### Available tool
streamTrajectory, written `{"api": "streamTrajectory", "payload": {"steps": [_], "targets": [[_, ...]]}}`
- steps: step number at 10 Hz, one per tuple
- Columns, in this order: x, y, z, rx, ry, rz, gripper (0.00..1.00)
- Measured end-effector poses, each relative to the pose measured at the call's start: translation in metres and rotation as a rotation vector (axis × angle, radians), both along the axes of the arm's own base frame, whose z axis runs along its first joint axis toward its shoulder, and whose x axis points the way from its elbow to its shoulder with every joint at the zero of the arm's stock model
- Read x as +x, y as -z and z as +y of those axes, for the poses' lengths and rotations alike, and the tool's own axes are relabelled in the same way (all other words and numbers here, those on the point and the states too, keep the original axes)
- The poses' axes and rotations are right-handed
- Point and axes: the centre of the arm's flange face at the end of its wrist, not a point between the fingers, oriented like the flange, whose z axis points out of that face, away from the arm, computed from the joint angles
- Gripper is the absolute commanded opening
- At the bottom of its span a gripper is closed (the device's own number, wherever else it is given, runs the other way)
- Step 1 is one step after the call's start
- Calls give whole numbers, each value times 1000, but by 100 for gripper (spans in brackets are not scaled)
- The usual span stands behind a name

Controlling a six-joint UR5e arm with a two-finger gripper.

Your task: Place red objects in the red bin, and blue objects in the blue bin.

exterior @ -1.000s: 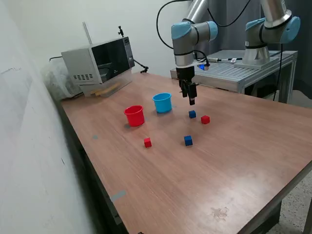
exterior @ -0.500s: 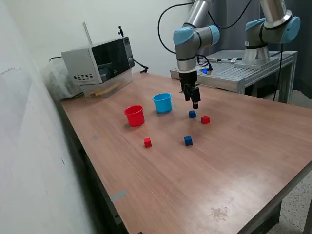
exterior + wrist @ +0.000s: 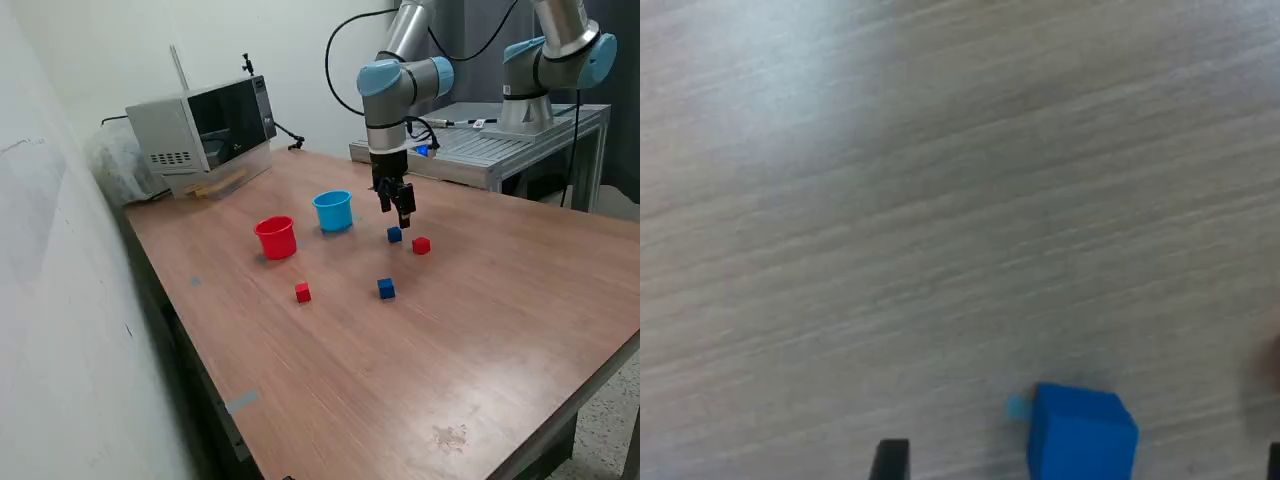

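No writing can be read anywhere; the red bin [image 3: 276,237] and the blue bin [image 3: 334,211] stand upright side by side on the wooden table [image 3: 500,300], and what lies inside them cannot be seen. The gripper [image 3: 402,213] hangs above one blue cube [image 3: 395,234], its fingers spread apart and holding nothing. A red cube [image 3: 421,245] sits just beside that one, with another blue cube [image 3: 386,288] and another red cube [image 3: 302,292] nearer the camera
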Motion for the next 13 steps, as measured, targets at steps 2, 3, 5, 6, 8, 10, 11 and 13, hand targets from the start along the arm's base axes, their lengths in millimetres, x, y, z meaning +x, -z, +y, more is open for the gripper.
{"api": "streamTrajectory", "payload": {"steps": [2, 3, 5, 6, 8, 10, 11, 13], "targets": [[-1, 4, 0, -1, -3, -5, 100], [-2, 7, 0, -1, -3, -8, 100], [-2, 15, 0, -2, -8, -20, 100], [-2, 20, 0, -3, -16, -29, 0], [-3, 26, 0, -3, -25, -29, 0], [-5, 27, 1, -3, -28, -15, 0], [-8, 24, 2, -2, -28, -6, 0], [-16, 17, 3, 1, -43, 11, 0]]}}
